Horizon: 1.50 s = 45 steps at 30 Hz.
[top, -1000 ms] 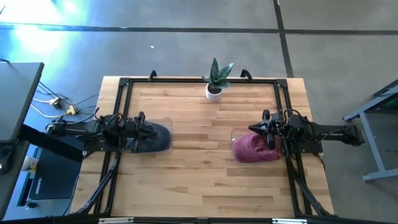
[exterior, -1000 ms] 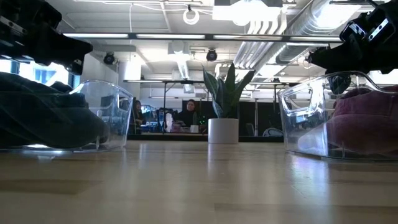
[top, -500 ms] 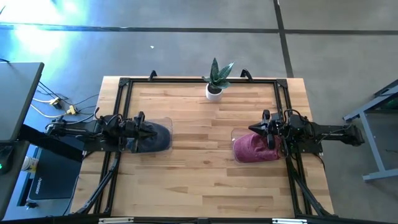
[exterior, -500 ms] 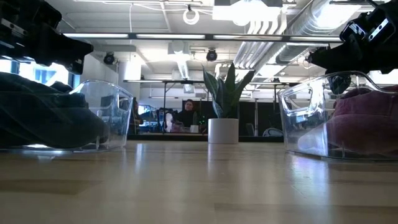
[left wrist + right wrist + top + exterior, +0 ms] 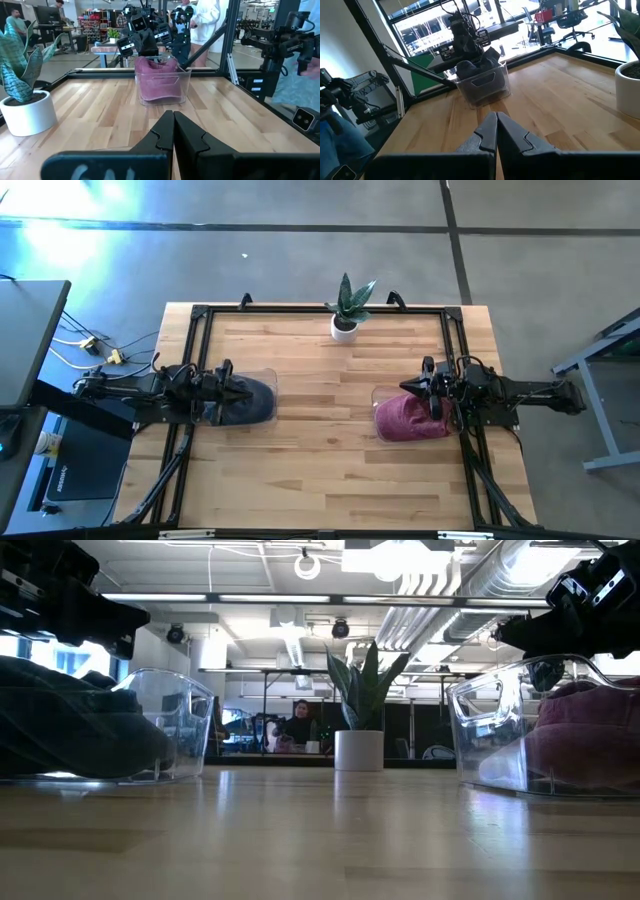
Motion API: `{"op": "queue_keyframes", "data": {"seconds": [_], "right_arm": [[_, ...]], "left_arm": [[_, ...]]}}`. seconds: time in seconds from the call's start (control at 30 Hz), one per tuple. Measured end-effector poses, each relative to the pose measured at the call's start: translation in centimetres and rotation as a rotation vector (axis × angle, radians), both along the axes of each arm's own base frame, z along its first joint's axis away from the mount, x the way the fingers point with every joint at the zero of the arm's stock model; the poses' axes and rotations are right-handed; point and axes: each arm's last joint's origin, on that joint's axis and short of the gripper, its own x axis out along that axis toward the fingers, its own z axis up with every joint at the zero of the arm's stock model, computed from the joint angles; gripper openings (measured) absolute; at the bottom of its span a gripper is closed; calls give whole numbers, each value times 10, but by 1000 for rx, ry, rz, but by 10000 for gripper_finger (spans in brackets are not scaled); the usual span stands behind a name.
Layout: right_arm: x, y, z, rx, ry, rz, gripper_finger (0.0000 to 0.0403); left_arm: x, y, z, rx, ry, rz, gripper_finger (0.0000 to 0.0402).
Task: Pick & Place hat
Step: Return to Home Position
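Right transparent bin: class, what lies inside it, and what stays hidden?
A red cap fills the bin. The right gripper above hides one end; anything under the cap cannot be seen.

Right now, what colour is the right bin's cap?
A dark red fabric cap; high view shows best.

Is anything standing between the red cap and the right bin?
No. The red cap already lies inside the right transparent bin, with the right gripper shut and empty above it. The potted plant stands apart at the back edge of the table.
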Motion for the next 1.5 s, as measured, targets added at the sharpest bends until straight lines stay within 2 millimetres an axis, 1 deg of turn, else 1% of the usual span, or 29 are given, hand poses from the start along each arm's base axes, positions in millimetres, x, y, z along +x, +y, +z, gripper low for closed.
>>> {"op": "queue_keyframes", "data": {"seconds": [0.13, 0.23, 0.27, 0.33, 0.4, 0.47, 0.6, 0.77, 0.87, 0.9, 1.0, 1.07, 1.17, 1.3, 1.5], "right_arm": [[0, 0, 0, -28, 2, -2, 0], [0, 0, 0, -152, 7, 11, 0], [0, 1, 1, -205, 2, 39, 0], [0, 4, 4, -325, -44, 153, 0], [-1, 8, 5, -385, -80, 255, 0], [-1, 8, 5, -370, -85, 272, 0], [-1, 6, 6, -315, -75, 218, 0], [-4, 7, 11, -362, -138, 204, 0], [-4, 6, 11, -364, -140, 199, 0], [-4, 6, 11, -362, -139, 181, 0], [-4, 2, 10, -302, -104, 53, 0], [-4, 1, 9, -313, -88, 17, 0], [-4, 1, 9, -321, -88, 7, 0], [-4, 0, 8, -241, -82, -6, 0], [-3, 0, 7, -207, -69, -4, 0]], "left_arm": [[0, 0, 0, 0, 0, 0, 1], [0, 0, 0, 0, -1, 0, 1], [0, 0, 0, 0, -1, 0, 1], [0, 0, 0, 0, -1, 0, 1], [0, 0, 0, -1, -1, -1, 1], [0, 0, 0, -1, -1, -1, 1], [0, 0, 0, -1, -1, -1, 1], [0, 0, 0, -1, -1, -1, 1], [0, 0, 0, -1, 0, -2, 1], [0, 0, 0, -1, 0, -1, 1], [0, 0, 0, -1, 0, 0, 1], [0, 0, 0, -1, 0, 0, 1], [0, 0, 0, -1, 0, 1, 1], [0, 0, 0, -1, 0, 4, 1], [0, 0, 0, -1, 1, 4, 1]]}}
